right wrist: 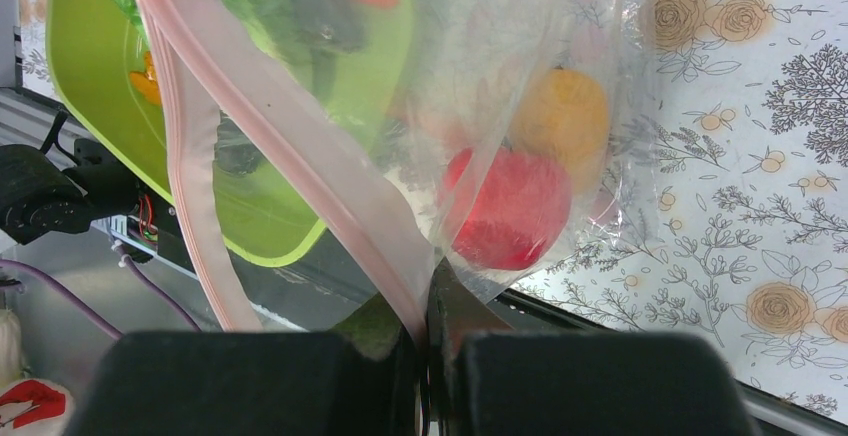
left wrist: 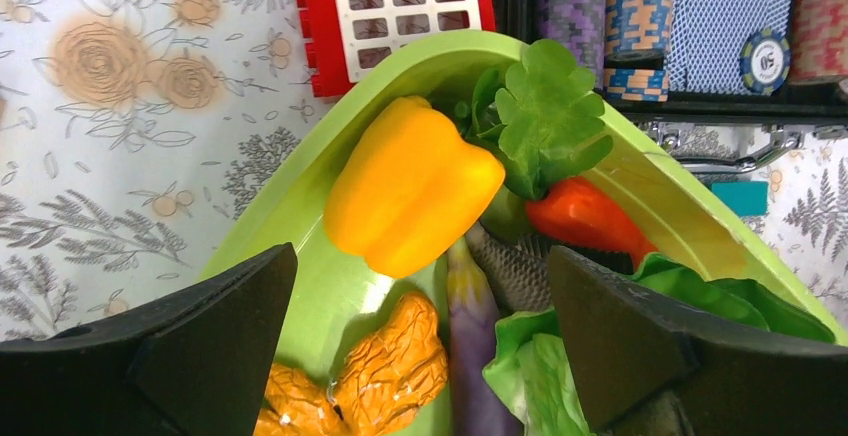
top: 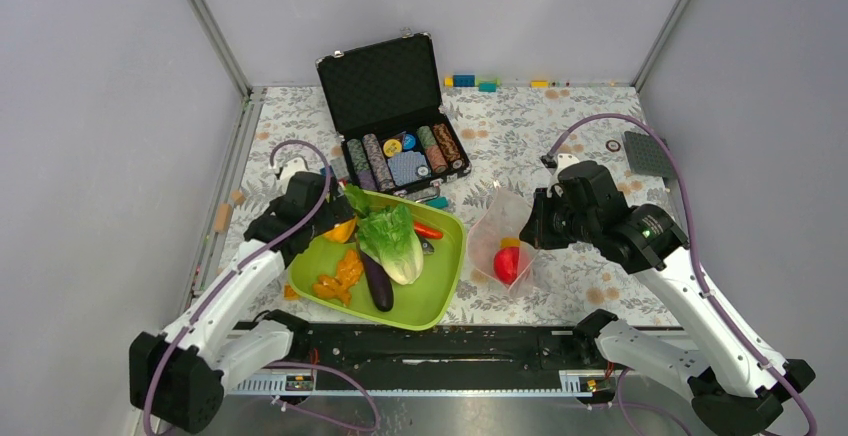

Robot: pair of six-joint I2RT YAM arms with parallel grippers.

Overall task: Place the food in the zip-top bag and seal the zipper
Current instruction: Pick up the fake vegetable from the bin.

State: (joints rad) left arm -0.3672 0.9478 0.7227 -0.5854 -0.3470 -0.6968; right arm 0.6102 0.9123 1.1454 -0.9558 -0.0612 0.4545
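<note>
Left side:
- Left gripper (top: 337, 222) (left wrist: 420, 256) hangs over the far-left corner of the tray (top: 437, 281), jaws spread wide and holding nothing.
- The pepper (left wrist: 410, 196) lies between and just beyond the fingers, against the tray's left wall. Its long axis is tilted and its broad lobed end points toward the camera.
- Just outside the tray's far-left rim lies a red block (left wrist: 395, 11).

In the tray:
- Orange lumps (top: 340, 278) lie near-left.
- The eggplant (top: 377, 283) lies beside them. Its long axis runs far to near and its near end leans slightly right.
- The lettuce (top: 392, 241) sits at the centre with its base toward the near side.
- The carrot (left wrist: 585, 216) has its leaves far-left and its orange body pointing right, partly under the lettuce.
- Grey fish (left wrist: 515, 266) is mostly hidden beneath them, so I cannot tell which way it points.

Far centre:
- An open case (top: 400, 116) of chips (top: 405, 156) stands just beyond the tray.

Right of the tray:
- The bag (top: 500, 226) stands on the table (top: 580, 146), just right of the tray, its long axis far to near.
- The apple (top: 507, 264) (right wrist: 500, 211) is in its near end, with the orange fruit (right wrist: 565, 116) touching it on the far side.
- The mouth is unsealed. The two strips of the zipper (right wrist: 320, 176) diverge leftward from the pinch point.
- Right gripper (top: 532, 229) (right wrist: 430, 341) is clamped tight on the zipper edge at the bag's right side.
</note>
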